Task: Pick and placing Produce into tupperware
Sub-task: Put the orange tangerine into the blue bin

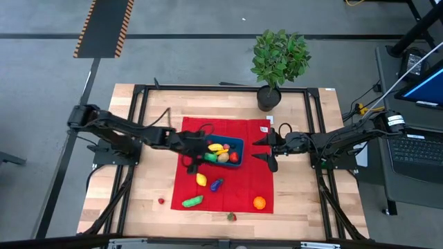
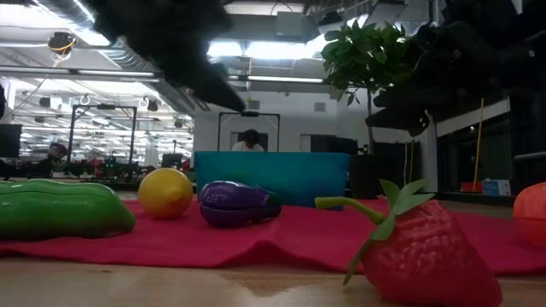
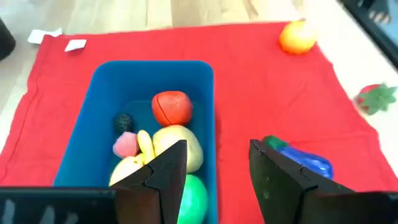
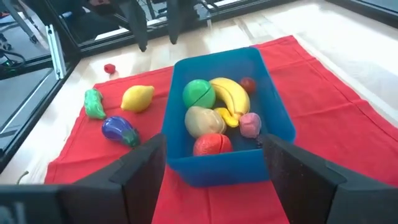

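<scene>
- Dark fingers of the left gripper (image 3: 214,180) stand parted and empty above the tupperware (image 1: 237,145) rim.
- Right gripper (image 4: 214,165) waits spread, empty, beside it.
- Loose produce, the lemon (image 1: 201,180) nearest, looks light, hard and slick; pinch across its middle.

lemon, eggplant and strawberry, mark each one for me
lemon (image 4: 137,98), right wrist view, middle of its yellow body
eggplant (image 2: 232,205), low view, centre of its purple body
strawberry (image 2: 424,256), low view, middle of its red body
</scene>
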You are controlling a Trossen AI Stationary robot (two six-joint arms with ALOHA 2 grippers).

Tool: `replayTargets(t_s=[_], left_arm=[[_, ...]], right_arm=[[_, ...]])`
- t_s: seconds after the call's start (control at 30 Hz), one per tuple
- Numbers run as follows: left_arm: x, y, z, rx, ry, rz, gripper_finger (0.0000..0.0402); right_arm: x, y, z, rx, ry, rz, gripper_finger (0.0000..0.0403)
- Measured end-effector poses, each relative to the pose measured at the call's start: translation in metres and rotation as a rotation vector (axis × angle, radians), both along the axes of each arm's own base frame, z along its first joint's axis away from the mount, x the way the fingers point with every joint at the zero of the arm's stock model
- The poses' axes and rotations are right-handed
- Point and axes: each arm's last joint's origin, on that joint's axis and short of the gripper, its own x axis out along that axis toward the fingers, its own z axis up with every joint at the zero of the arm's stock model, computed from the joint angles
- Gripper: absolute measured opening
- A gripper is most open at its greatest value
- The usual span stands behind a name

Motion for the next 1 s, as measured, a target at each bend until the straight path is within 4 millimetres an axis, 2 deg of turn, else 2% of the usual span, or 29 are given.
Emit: replayTargets(t_s=[0.27, 0.43, 0.57, 0.73, 1.0], left_arm=[[-0.058, -0.021, 0.003, -0.040, -0.155, -0.028, 0.0163], [-0.093, -0.032, 0.003, -0.011, -0.236, 0.014, 0.0163], [-0.117, -0.038, -0.002, -0.025, -0.279, -0.029, 0.0163], [-0.135, -0.040, -0.010, -0.046, -0.313, -0.080, 0.0163], [-0.155, -0.038, -0.026, -0.077, -0.415, -0.129, 0.0163]], right_arm=[[0.004, 0.002, 0.009, 0.000, -0.039, 0.009, 0.0267], [0.012, 0.014, 0.024, -0.067, -0.062, 0.082, 0.0267], [0.018, 0.025, 0.036, -0.091, -0.016, 0.131, 0.0267], [0.023, 0.036, 0.049, -0.021, 0.049, 0.149, 0.0267], [0.031, 0.074, 0.058, 0.124, 0.167, 0.212, 0.0267]])
